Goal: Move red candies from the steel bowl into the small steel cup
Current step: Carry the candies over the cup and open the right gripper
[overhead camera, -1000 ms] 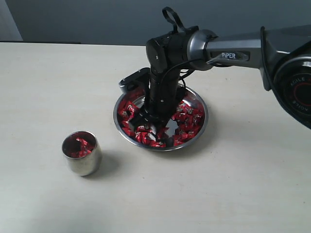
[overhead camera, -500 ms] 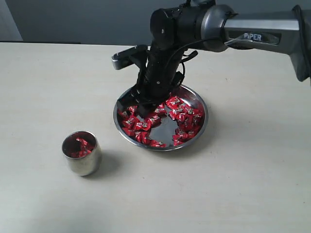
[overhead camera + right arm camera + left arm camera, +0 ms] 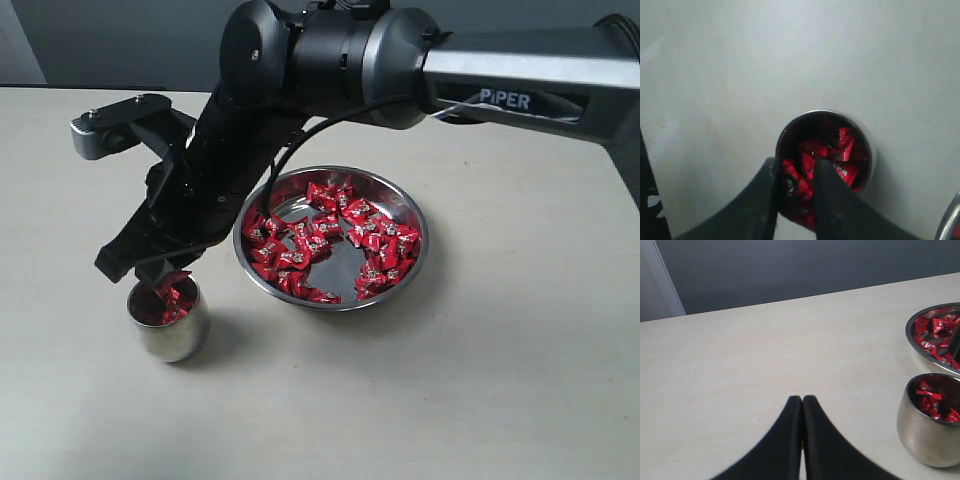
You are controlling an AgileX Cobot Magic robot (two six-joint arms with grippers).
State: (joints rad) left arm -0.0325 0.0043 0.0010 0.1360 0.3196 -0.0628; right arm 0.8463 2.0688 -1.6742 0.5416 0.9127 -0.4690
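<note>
My right gripper (image 3: 163, 274) hangs just above the small steel cup (image 3: 176, 336), shut on a red candy (image 3: 173, 285). In the right wrist view the held candy (image 3: 798, 184) sits between the black fingers (image 3: 765, 190), over the cup's mouth (image 3: 868, 148). More red candies (image 3: 840, 150) lie inside the cup. The steel bowl (image 3: 424, 243) stands to the cup's right with many red candies (image 3: 340, 232) in it. My left gripper (image 3: 802, 399) is shut and empty, low over bare table, beside the cup (image 3: 924, 440) and the bowl (image 3: 912, 338).
The right arm (image 3: 330, 50) stretches across the back of the bowl from the right side. A pale tabletop (image 3: 480, 380) lies all around. A dark wall (image 3: 790, 265) runs behind the table's far edge.
The right gripper rose out of the bowl with a candy and swung left, ending over the cup. The candies left in the bowl are now uncovered.
</note>
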